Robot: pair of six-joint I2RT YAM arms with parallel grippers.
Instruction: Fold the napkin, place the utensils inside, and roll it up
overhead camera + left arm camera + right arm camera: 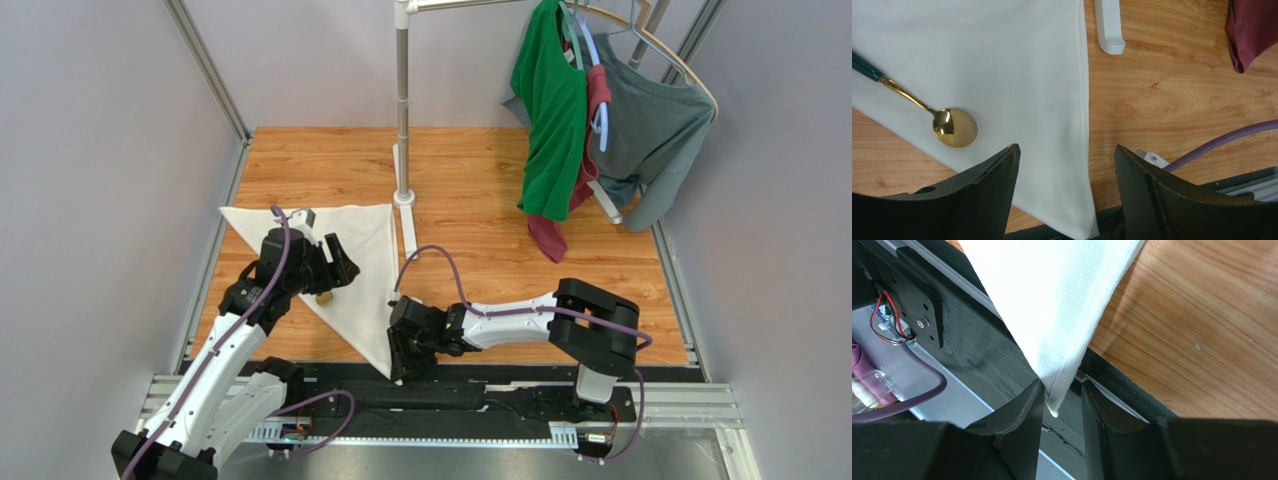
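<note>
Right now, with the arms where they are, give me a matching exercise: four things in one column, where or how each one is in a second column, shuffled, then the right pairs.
Column one:
1. spoon
2. left fingers
3. right fingers
4. green shirt

Column two:
A. hanging at the far right
B. either side of the near corner of the napkin
C. lying on the napkin
D. wide open over the napkin

Pairs: 1-C, 2-D, 3-B, 4-A

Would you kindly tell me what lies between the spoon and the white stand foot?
In the left wrist view, only bare napkin stretches from the spoon to its hem, then a strip of bare table reaches the stand foot.
</note>
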